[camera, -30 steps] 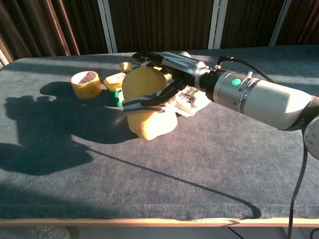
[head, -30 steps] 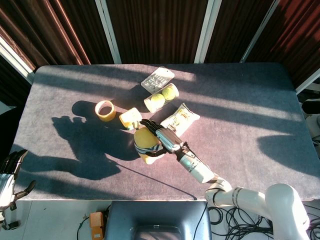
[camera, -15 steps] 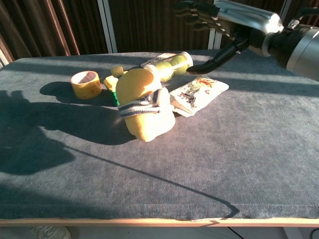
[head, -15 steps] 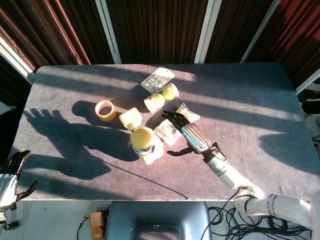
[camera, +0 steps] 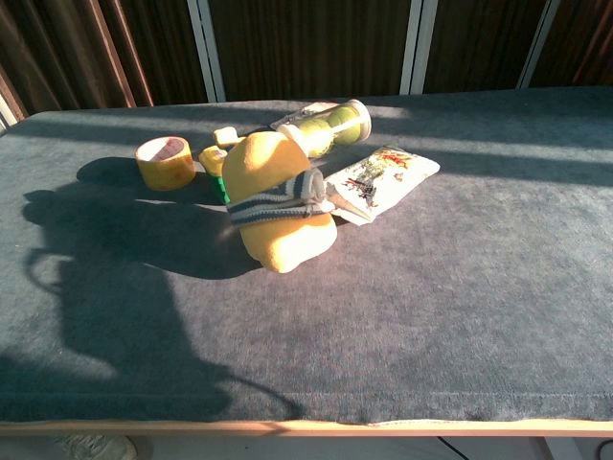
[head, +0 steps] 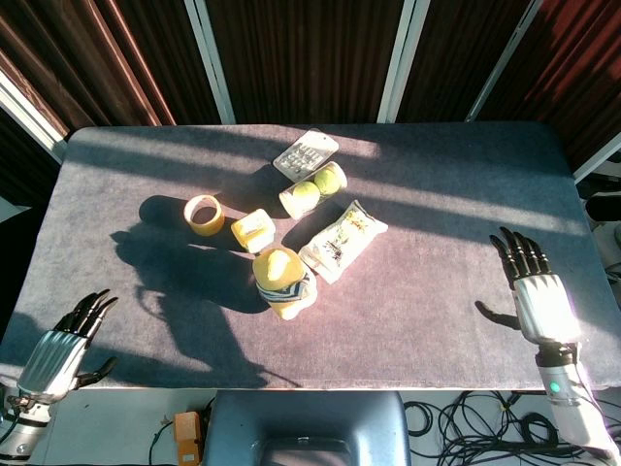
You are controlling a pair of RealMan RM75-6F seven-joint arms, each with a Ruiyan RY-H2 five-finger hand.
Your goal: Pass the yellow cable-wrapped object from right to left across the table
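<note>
Both robot hands were off the object: the right robot hand (head: 533, 291) hung with fingers spread near the table's (head: 456, 194) right edge, the left robot hand (head: 63, 345) likewise near its front left corner. Mid-table, the yellow cable-wrapped object (head: 280, 280) rested beside a snack packet (head: 342, 239).

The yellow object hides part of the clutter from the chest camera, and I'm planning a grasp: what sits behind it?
Behind the yellow object a small yellow box and something green peek out; the chest view covers most of both.
</note>
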